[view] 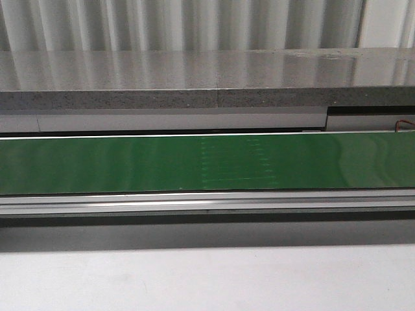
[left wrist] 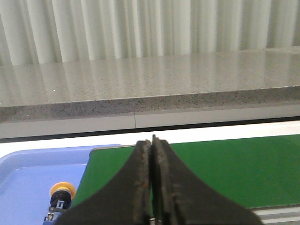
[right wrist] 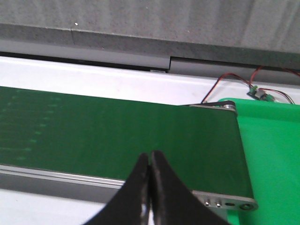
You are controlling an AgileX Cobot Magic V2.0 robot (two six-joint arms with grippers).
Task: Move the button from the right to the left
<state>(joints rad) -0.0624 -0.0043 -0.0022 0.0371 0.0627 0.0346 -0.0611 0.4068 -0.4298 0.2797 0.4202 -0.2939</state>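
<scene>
The button (left wrist: 61, 196), with a yellow-orange cap, black collar and blue-grey block, lies in a blue tray (left wrist: 33, 173) beside the left end of the green conveyor belt (left wrist: 225, 168), in the left wrist view only. My left gripper (left wrist: 152, 141) is shut and empty, above the belt's left end, to the right of the button. My right gripper (right wrist: 150, 156) is shut and empty, over the near edge of the belt (right wrist: 117, 136) close to its right end. Neither gripper shows in the front view.
The green belt (view: 207, 163) runs across the front view with an aluminium rail (view: 207, 202) along its near side. A grey stone shelf (view: 194, 78) stands behind. A green tray (right wrist: 272, 154) sits past the belt's right end, with red-black wires and a small board (right wrist: 258, 93) behind it.
</scene>
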